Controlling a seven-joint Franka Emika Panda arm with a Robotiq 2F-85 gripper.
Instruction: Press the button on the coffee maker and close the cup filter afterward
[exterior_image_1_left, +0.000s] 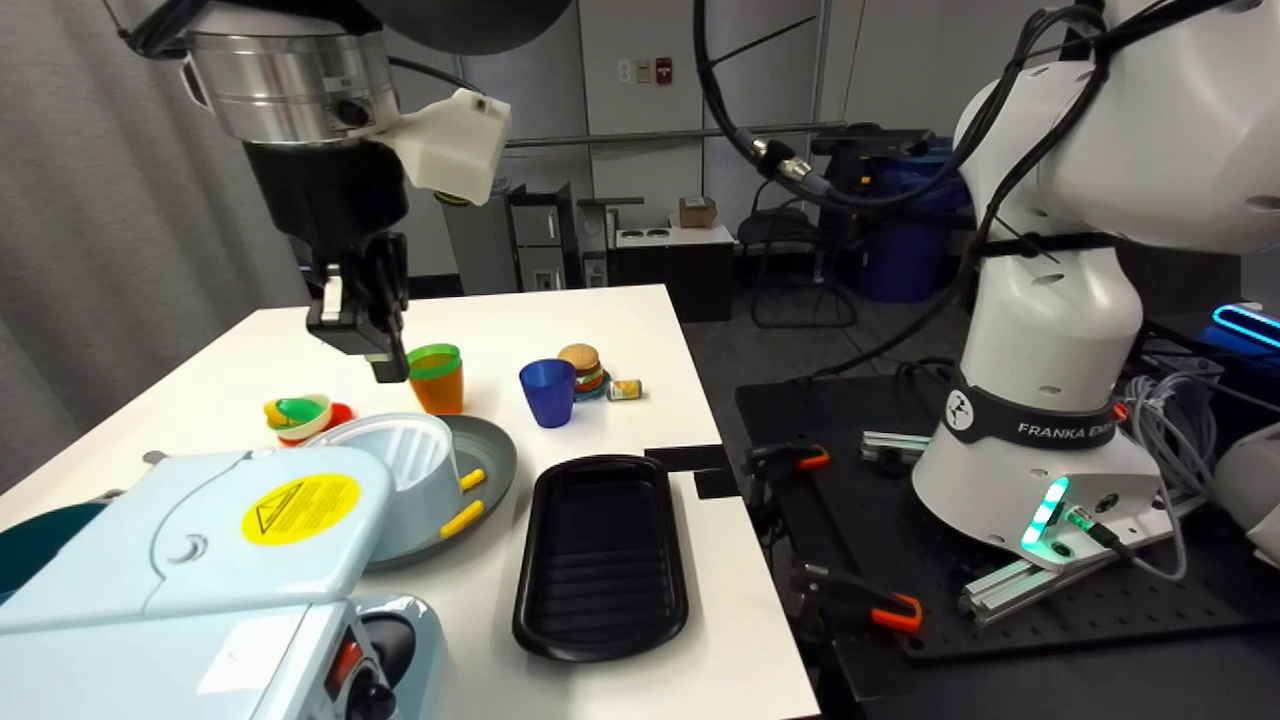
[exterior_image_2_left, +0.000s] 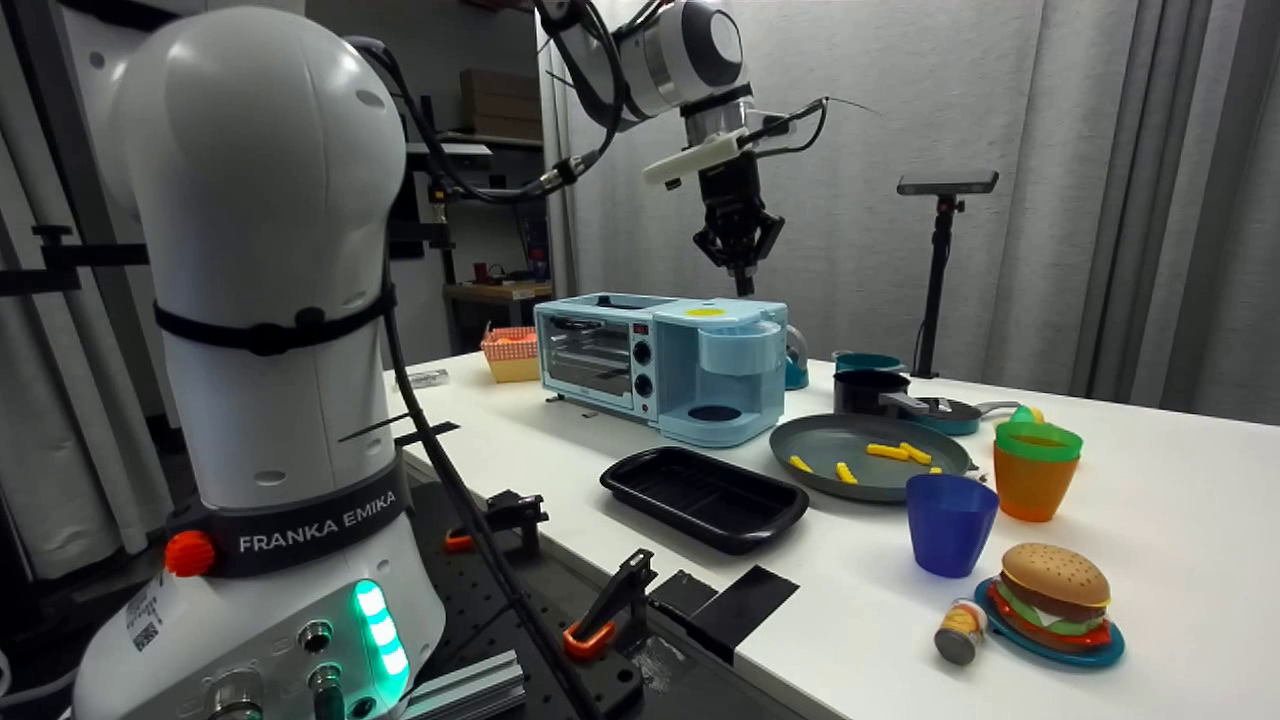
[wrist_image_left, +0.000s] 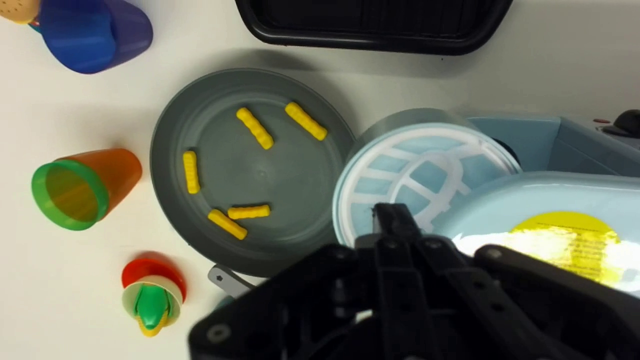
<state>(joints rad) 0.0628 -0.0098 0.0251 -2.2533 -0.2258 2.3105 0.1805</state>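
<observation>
Tool (exterior_image_2_left: 743, 284) hung pinched narrow, empty, above the cup filter (exterior_image_1_left: 420, 482) jutting from the coffee maker (exterior_image_2_left: 675, 365); looked light, stiff, slick plastic to me, best pushed by its outer wall.

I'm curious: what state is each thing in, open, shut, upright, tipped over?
Fingers: shut, nothing visible between them
Cup filter: swung out from the coffee maker
Red switch: on or off, cannot tell
Oven door: shut
Blue cup: upright
Orange cup: upright, green cup nested inside
Gray plate: holding five yellow sticks
Black tray: open side up
Toy burger: stacked, on a small plate
Small can: on its side
</observation>
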